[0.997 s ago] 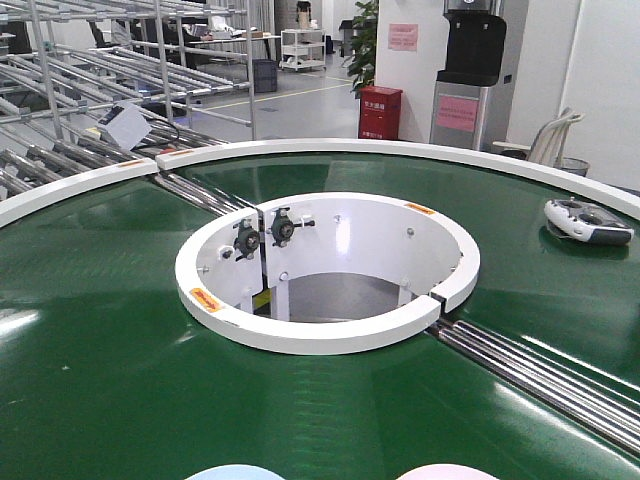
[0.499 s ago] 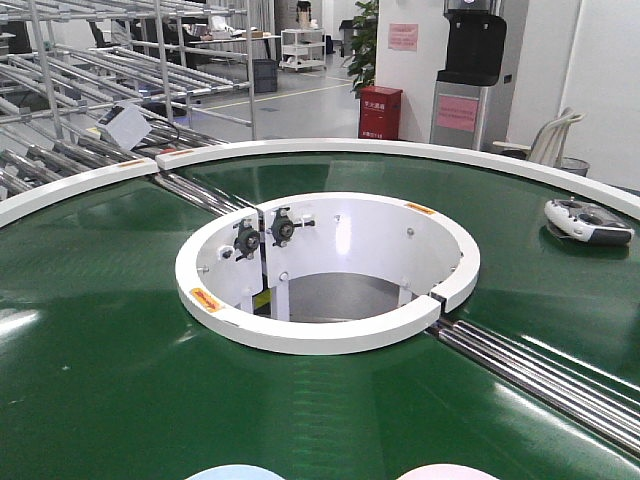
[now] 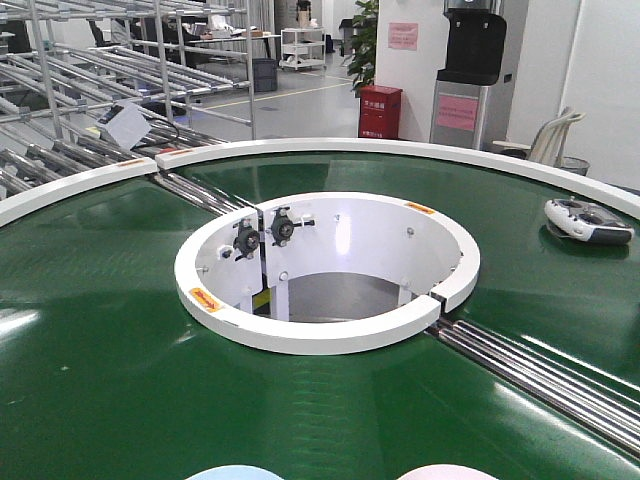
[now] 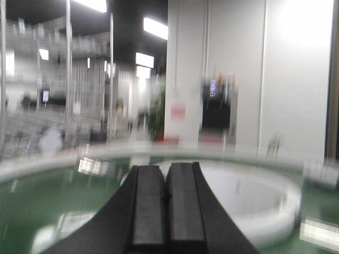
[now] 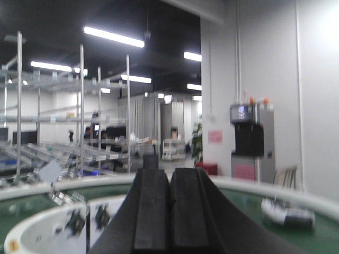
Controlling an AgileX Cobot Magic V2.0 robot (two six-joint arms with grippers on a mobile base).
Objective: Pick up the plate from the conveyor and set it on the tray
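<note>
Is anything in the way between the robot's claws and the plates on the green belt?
Nothing I can see. The blue plate and pink plate peek in at the front view's bottom edge, only green belt around them. The left gripper and right gripper, both shut, see no plate, so the gap itself is hidden.

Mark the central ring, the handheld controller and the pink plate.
central ring [image 3: 330, 338]: front view, its near white rim.
handheld controller [image 3: 588, 221]: front view, middle of its body.
pink plate [image 3: 447, 474]: front view, its visible top edge.
</note>
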